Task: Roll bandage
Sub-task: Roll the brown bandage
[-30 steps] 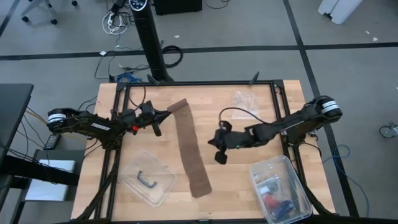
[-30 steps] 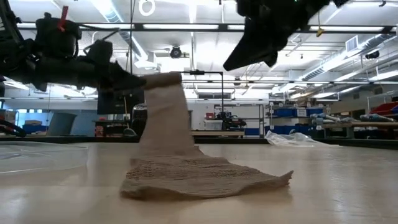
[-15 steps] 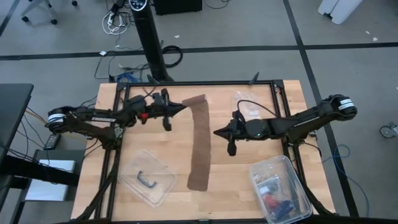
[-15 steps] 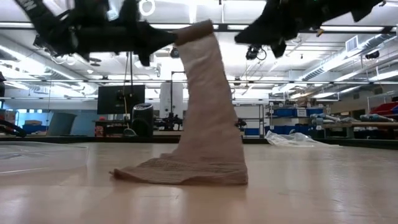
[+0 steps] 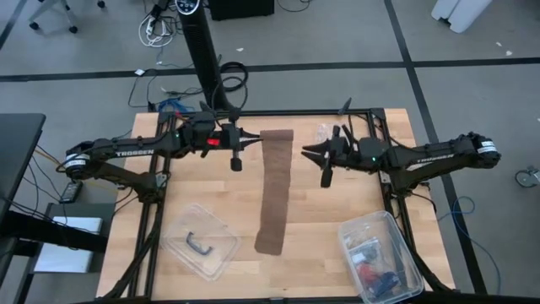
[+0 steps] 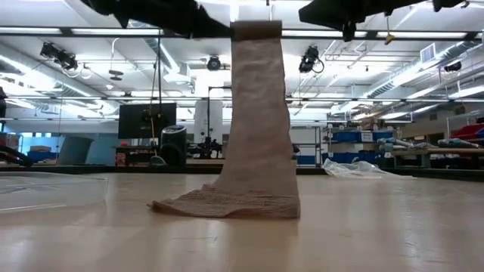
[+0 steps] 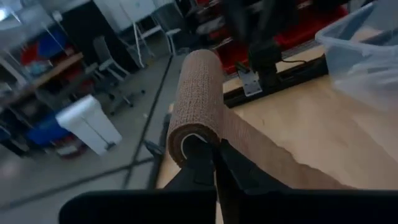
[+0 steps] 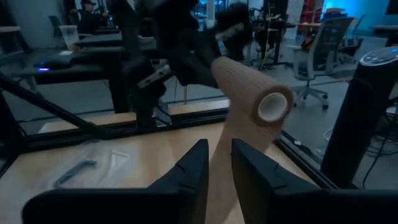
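Note:
The brown bandage [image 5: 274, 190] has its upper end wound into a small roll [image 7: 196, 102] with a pale core. From the roll the strip hangs down to the table, where its lower end [image 6: 227, 205] lies bunched. My left gripper [image 5: 251, 138] is shut on the roll's left end, high above the table. My right gripper [image 5: 307, 153] is level and open just right of the roll, not touching it. In the right wrist view its fingers [image 8: 198, 171] point past the roll's open end [image 8: 274, 106]. My left gripper is shut on the end of the roll that faces the table's left, at the rim of the pale core [image 7: 194, 142]. The fingers come in level from the left, along the roll's axis, and hide the contact itself. The roll is lifted clear, the strip hanging below it.
A clear tub with a black handle piece [image 5: 201, 245] lies near the front left. A second clear tub [image 5: 380, 257] with small items stands at the front right. A clear plastic bag [image 5: 333, 133] lies at the far right. Black frame rails [image 5: 381, 127] run along the table's edges.
My left gripper has risen and gone toward the far right, rolling as it went. The rolled end rose with it, so the strip now hangs upright; its lower end stayed on the table. My right gripper has risen and moved toward the far edge, up to the roll.

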### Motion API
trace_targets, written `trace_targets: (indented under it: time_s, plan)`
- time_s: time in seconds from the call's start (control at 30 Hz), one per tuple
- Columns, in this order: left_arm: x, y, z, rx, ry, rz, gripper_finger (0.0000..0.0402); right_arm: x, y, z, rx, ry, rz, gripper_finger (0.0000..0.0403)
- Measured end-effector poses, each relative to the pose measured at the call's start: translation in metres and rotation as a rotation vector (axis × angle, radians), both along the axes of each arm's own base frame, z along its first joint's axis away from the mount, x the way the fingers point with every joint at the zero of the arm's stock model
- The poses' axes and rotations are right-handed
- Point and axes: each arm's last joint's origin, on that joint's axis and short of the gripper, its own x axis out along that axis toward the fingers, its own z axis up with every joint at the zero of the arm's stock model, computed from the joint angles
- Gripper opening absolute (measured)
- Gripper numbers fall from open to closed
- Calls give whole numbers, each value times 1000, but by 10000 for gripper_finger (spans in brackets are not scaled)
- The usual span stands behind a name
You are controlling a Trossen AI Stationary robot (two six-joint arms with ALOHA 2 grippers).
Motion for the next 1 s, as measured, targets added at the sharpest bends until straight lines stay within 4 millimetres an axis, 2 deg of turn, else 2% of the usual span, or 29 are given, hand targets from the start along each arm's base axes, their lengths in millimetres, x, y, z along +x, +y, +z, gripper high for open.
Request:
trace_targets:
  time_s: [0.13,0.27,0.7,1.0]
  plan:
    - [3,-10,3,93,23,24,0,4,-10,10,-13,-19,38,75]
    - [4,-16,3,113,31,32,0,5,-16,15,-52,-2,24,74]
    - [5,-19,4,129,25,29,0,27,-32,17,-11,58,65,77]
    - [4,-19,3,127,36,34,0,31,-39,19,-16,21,119,66]
